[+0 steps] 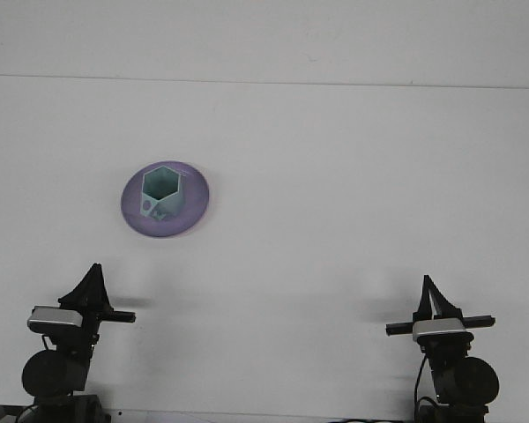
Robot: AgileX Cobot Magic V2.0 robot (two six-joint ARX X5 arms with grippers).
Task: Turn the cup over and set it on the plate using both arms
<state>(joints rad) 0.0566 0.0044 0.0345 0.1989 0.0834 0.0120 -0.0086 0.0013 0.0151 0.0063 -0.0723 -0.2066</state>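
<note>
Front view over a white table [335, 194]. Nearest the camera, at the near edge, the two arms sit low and well apart. The left end effector [93, 280] stands at the near left corner, its dark fingers drawn together into a single point aimed toward the far side. The right end effector [431, 293] stands at the near right corner in a like posture, its fingers also tapering together to one point; neither holds anything. Each arm carries a small grey camera housing with a thin dark crossbar just behind the fingers, and each casts a faint shadow on the table surface beside it.

Farther out, left of centre and beyond the left arm, lies a round purple plate [194, 207]. A pale green cup [160, 194] of hexagonal outline stands on the plate, slightly left of its middle. The cup is upright: its open mouth faces up, the inner floor shows through the rim, and its long axis runs vertical to the table. A small dark mark appears on the near wall of the cup; its detail is too small to read.

Nothing lies between either arm and the plate. The far edge of the table meets a plain pale wall [264, 35].
</note>
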